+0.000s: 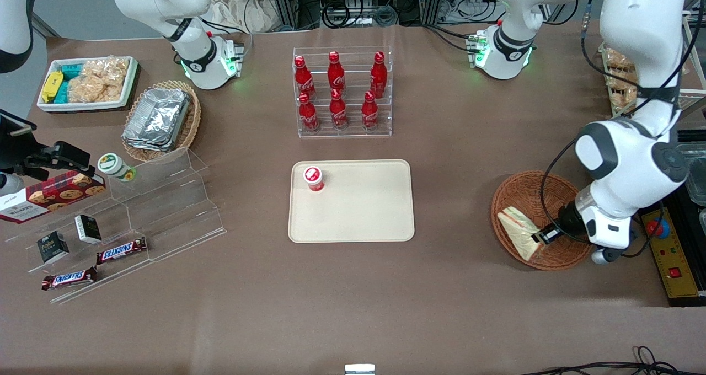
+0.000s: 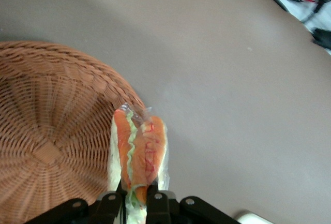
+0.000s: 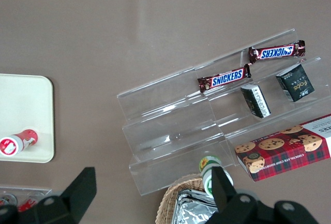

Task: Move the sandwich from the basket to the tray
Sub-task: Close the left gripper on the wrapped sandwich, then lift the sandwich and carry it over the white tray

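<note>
The sandwich (image 1: 518,230), a white-bread wedge with orange and green filling in clear wrap, is held above the round reddish-brown wicker basket (image 1: 521,186) toward the working arm's end of the table. It hangs from my left gripper, clear of the basket. My left gripper (image 1: 543,236) is raised above the basket, shut on the sandwich's cut edge. The wrist view shows the filling (image 2: 139,146) pinched between the black fingers (image 2: 155,202), with the basket weave (image 2: 51,131) beside it. The beige tray (image 1: 358,220) lies mid-table, toward the parked arm from the basket.
A small red-lidded cup (image 1: 313,178) stands in one corner of the tray. A clear rack of red bottles (image 1: 342,94) is farther from the front camera. A yellow control box (image 1: 670,259) lies by the basket. Acrylic steps with snacks (image 1: 110,237) are at the parked arm's end.
</note>
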